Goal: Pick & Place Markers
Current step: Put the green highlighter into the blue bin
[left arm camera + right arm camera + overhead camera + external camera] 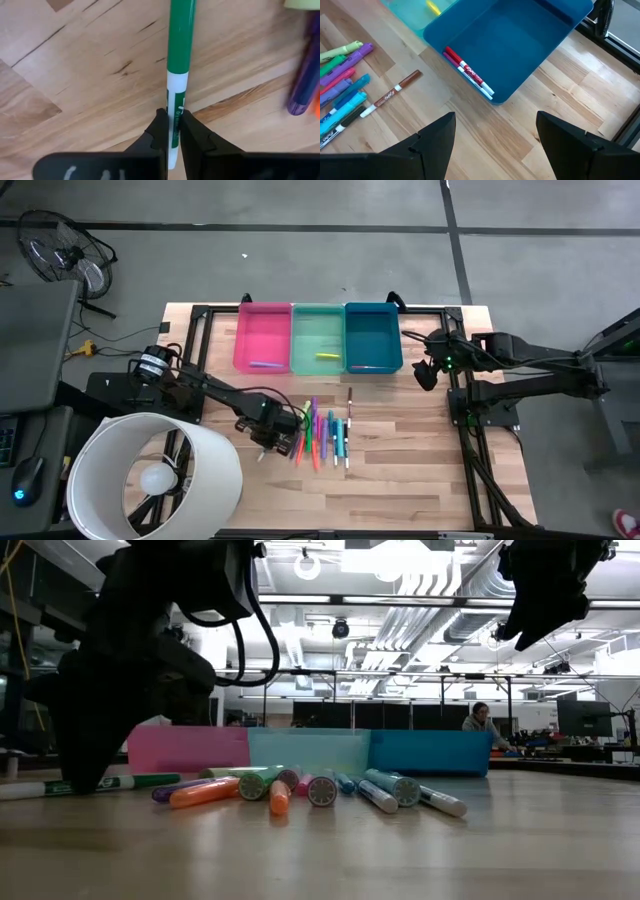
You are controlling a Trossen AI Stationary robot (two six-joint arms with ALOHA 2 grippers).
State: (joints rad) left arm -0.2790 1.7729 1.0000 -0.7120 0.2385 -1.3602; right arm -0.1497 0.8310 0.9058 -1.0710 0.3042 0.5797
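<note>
Several markers [322, 435] in mixed colours lie side by side on the wooden table in front of the bins. A green-capped marker with a white barrel [181, 40] lies flat on the table at the cluster's left; my left gripper [172, 125] is shut on it and also shows in the high view [272, 438]. A brown marker [395, 92] lies alone nearer the bins. My right gripper [496, 117] hangs open above the table's right side, near the blue bin [372, 336], with nothing between its fingers. My left gripper pinches the green marker's white barrel [175, 100] between its two fingers [159, 130], away from the green cap. The fingers come steeply from above and lie across the marker. The marker lies level on the table [100, 783].
Pink [262, 337], green [317, 338] and blue bins stand in a row at the table's far side, each with a marker or two inside. A white lampshade [155, 475] covers the near left corner. Bare wood lies near and right of the cluster.
</note>
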